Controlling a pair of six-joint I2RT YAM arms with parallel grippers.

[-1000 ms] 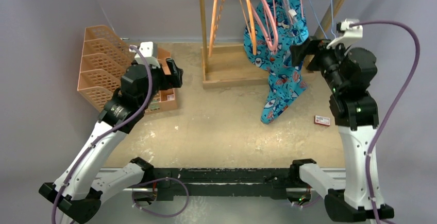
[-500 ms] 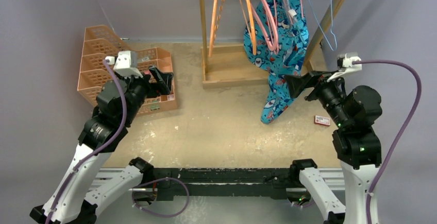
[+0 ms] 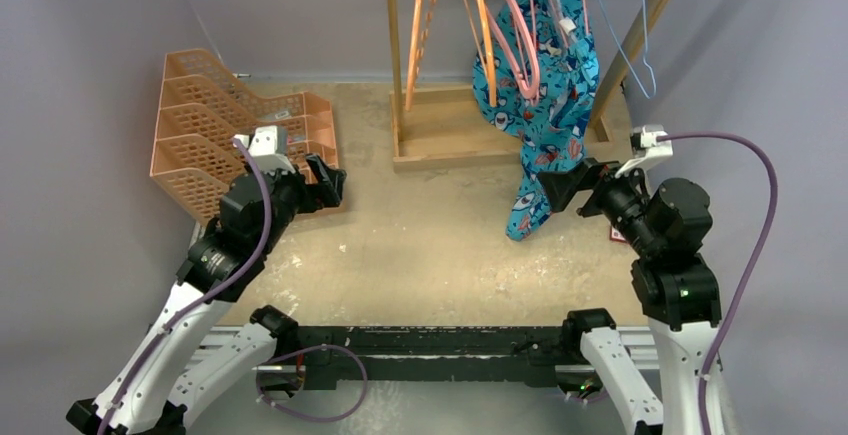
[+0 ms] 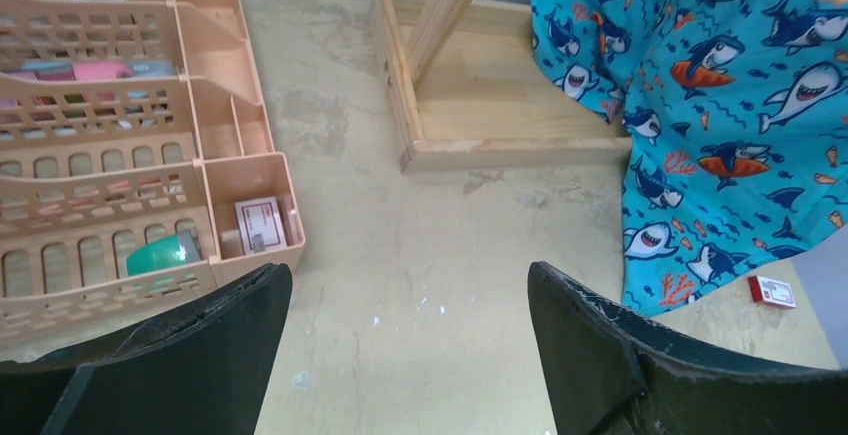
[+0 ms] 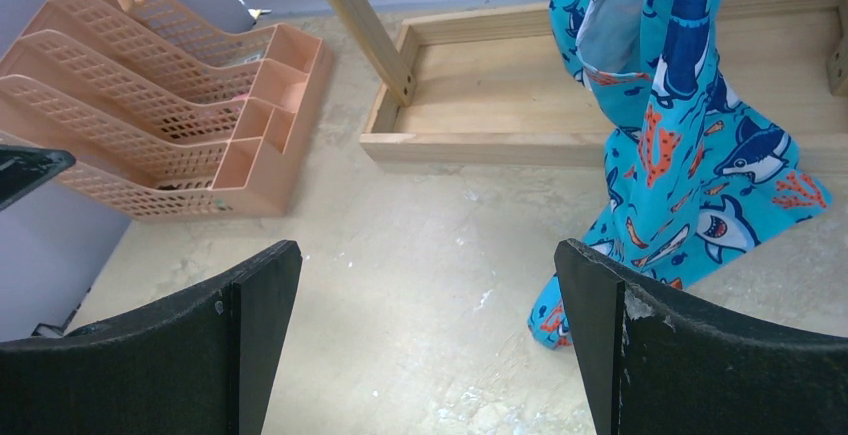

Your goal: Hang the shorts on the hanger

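Observation:
The turquoise shark-print shorts hang draped from the wooden rack, among the hangers. Their lower end reaches the table beside the rack base. The pink hanger hangs at the top of the rack, right against the shorts. My right gripper is open and empty, just in front of the lower part of the shorts; its fingers frame bare table. My left gripper is open and empty too, over the table by the orange organizer. In its view the shorts lie far right of the gripper.
An orange tiered organizer stands at the left. The wooden rack base sits at the back centre, with orange hangers and light-blue wire hangers on the rack. A small red-and-white card lies beside the shorts.
Both arms have drawn back toward the near edge. The right gripper left the hanging shorts and dropped lower. The left gripper moved nearer too. Both stayed open; the shorts did not move.

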